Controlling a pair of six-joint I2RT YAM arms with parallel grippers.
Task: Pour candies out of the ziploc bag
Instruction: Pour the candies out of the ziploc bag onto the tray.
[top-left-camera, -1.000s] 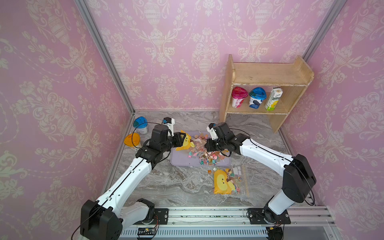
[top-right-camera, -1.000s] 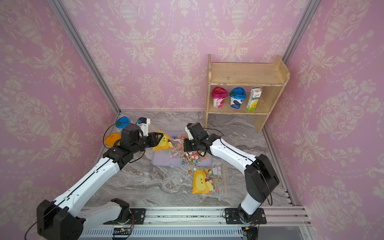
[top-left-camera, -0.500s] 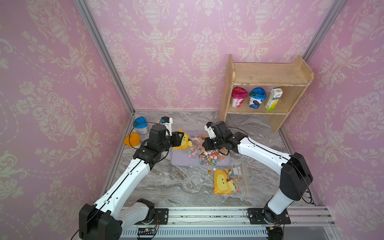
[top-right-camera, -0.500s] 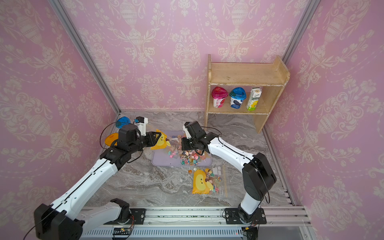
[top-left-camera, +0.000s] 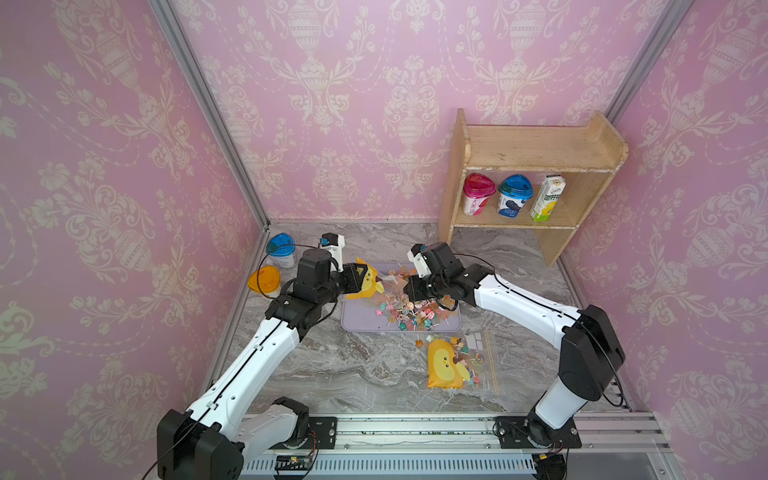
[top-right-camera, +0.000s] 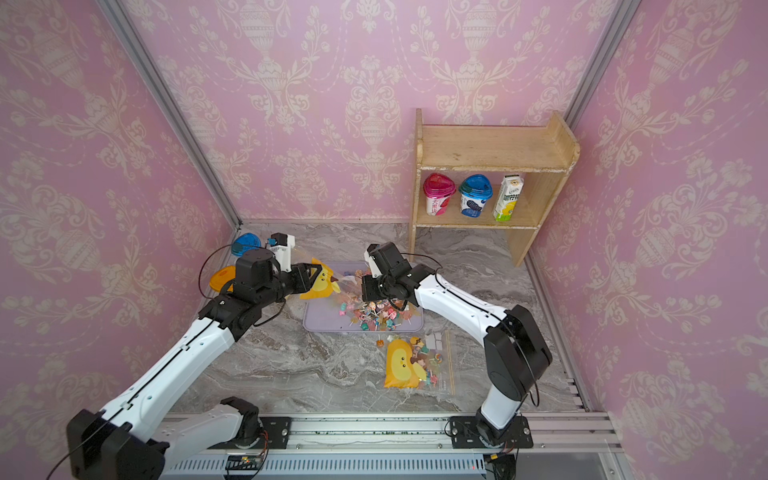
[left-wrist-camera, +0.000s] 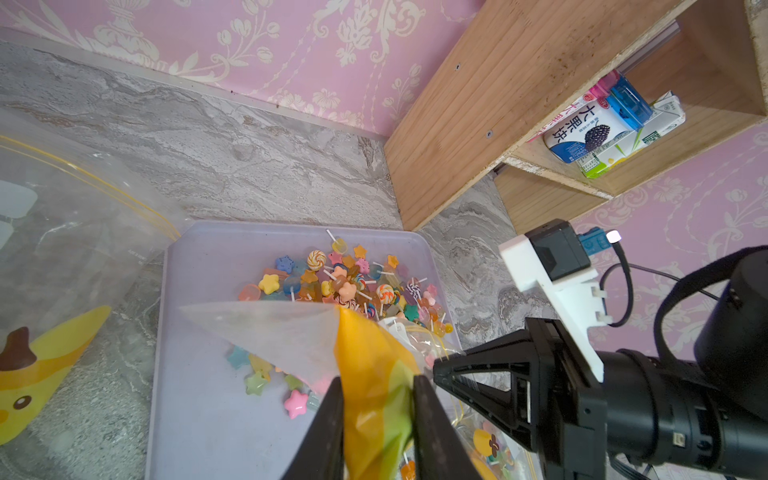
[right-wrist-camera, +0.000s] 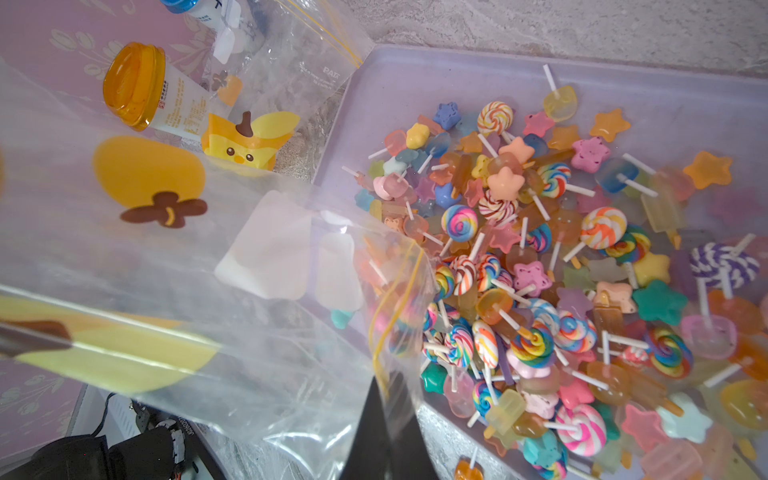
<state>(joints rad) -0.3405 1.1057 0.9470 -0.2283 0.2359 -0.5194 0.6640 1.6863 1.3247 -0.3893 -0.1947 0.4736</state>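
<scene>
In both top views my left fingers (top-left-camera: 362, 281) pinch the yellow end of the ziploc bag (top-left-camera: 371, 286). My right fingers (top-right-camera: 367, 291) have its clear end. The bag hangs over the 10 o'clock corner of the tray (top-left-camera: 358, 323). The candies (top-left-camera: 409, 312) lie in a heap on the tray. A second bag (top-left-camera: 455, 365) with sweets inside lies flat on the surface (top-left-camera: 332, 374), at the tray's 5 o'clock. From my left wrist, my two black fingers (left-wrist-camera: 332, 419) squeeze the yellow plastic (left-wrist-camera: 374, 374) between them, and the candies (left-wrist-camera: 345, 282) are piled in the tray (left-wrist-camera: 199, 415). From my right wrist, my fingers (right-wrist-camera: 384, 428) are pressed together on the bag's clear edge (right-wrist-camera: 291, 374) by its yellow zip line. The candies (right-wrist-camera: 540, 249) sit just beside the bag's mouth.
</scene>
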